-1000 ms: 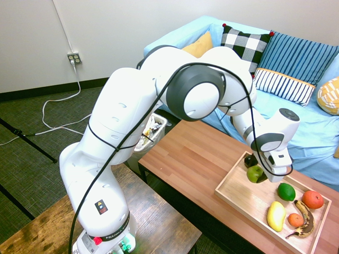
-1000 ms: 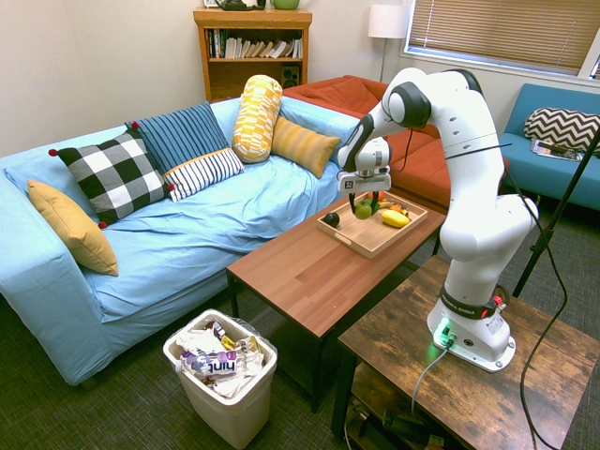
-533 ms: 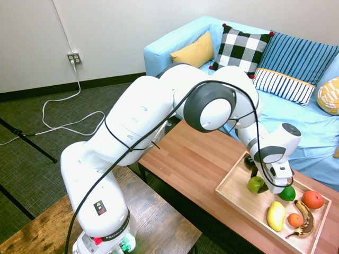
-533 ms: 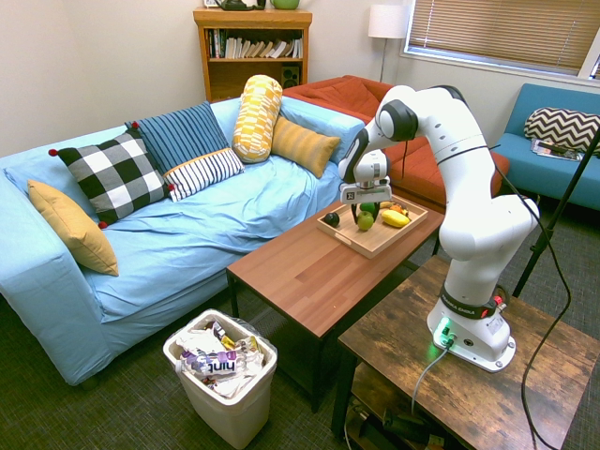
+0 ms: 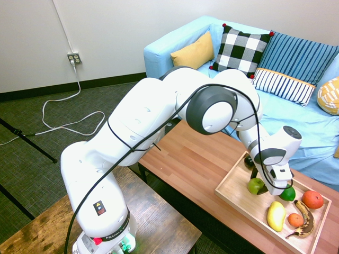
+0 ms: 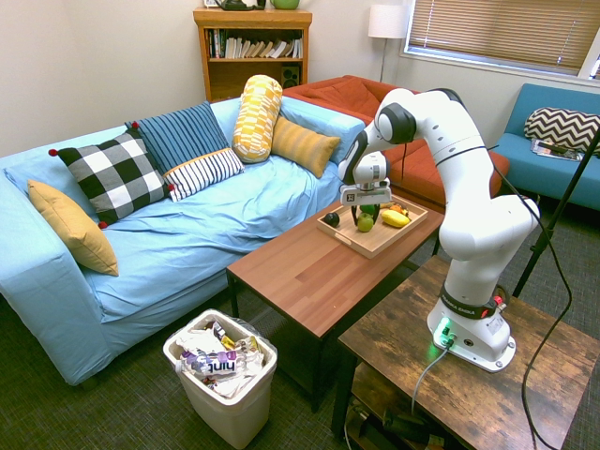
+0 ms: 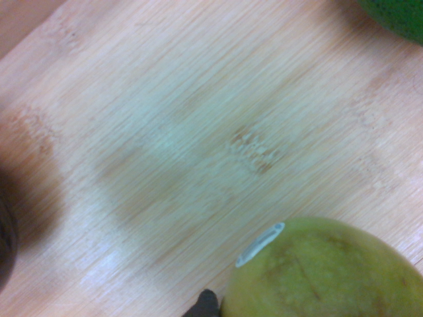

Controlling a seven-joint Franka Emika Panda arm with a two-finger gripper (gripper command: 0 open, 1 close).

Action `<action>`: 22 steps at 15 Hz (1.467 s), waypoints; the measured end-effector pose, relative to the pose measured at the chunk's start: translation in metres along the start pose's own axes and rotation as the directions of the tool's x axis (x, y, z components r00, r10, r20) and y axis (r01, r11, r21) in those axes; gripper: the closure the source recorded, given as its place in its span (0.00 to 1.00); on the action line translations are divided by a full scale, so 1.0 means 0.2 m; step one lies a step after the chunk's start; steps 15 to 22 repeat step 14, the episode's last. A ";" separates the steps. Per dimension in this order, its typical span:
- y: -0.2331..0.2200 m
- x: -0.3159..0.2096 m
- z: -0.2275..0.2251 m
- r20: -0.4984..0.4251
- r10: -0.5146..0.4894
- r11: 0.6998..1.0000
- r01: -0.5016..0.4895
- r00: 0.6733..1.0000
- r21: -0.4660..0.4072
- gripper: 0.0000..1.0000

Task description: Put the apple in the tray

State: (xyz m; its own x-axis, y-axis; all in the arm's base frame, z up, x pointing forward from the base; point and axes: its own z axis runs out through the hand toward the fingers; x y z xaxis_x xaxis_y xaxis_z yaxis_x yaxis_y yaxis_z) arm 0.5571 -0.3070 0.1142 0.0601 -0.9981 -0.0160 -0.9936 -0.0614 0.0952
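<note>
First exterior view: a white robot arm reaches over a reddish-brown desk [image 5: 196, 159] to a light-wood tray [image 5: 235, 197] at its far end. The gripper [image 5: 263, 185] is down inside the tray, its fingers closed around a yellow-green apple [image 5: 256, 185] that sits at or just above the tray floor. Also in the tray are a darker green fruit [image 5: 287, 193] just beside the gripper, a yellow fruit [image 5: 276, 216], two orange fruits and a browned banana [image 5: 304, 222].

Second exterior view: from the opposite side, the gripper [image 6: 366, 217] holds the apple [image 6: 365, 223] low over the tray [image 6: 361, 242], with a blue sofa [image 6: 141, 244] behind the desk.

Wrist view: the apple [image 7: 324, 271] shows close and blurred above the tray's pale wood grain [image 7: 185, 132].
</note>
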 end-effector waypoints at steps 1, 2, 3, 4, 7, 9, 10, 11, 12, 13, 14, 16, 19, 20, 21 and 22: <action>0.00 0.00 0.00 0.002 -0.002 1.000 0.002 1.000 0.001 0.00; 0.00 0.01 0.00 0.003 -0.003 1.000 0.003 1.000 0.003 0.00; 0.00 0.01 0.00 0.007 -0.004 1.000 0.004 1.000 0.005 0.00; 0.00 0.01 0.00 0.010 -0.004 1.000 0.004 1.000 0.009 0.00; 0.00 0.01 -0.05 0.009 -0.003 1.000 0.003 1.000 0.026 0.00; 0.02 0.02 -0.16 0.001 -0.002 0.999 0.002 1.000 0.051 0.00; 0.05 0.02 -0.23 -0.002 0.001 0.998 -0.001 1.000 0.063 0.00; 0.07 0.01 -0.30 -0.006 0.003 0.997 -0.002 1.000 0.074 0.00; 0.10 0.00 -0.36 -0.011 0.001 0.997 0.000 1.000 0.080 0.00; 0.12 -0.02 -0.40 -0.016 0.000 0.996 0.001 1.000 0.084 0.00; 0.13 -0.02 -0.42 -0.025 0.001 0.996 0.001 1.000 0.086 0.00; 0.13 -0.02 -0.42 -0.025 0.001 0.996 0.001 1.000 0.086 0.00; 0.13 -0.02 -0.42 -0.025 0.001 0.996 0.001 1.000 0.086 0.00; 0.13 -0.02 -0.42 -0.025 0.001 0.996 0.001 1.000 0.086 0.00; 0.13 -0.02 -0.42 -0.025 0.001 0.996 0.001 1.000 0.086 0.00; 0.13 -0.02 -0.42 -0.025 0.001 0.996 0.001 1.000 0.086 0.00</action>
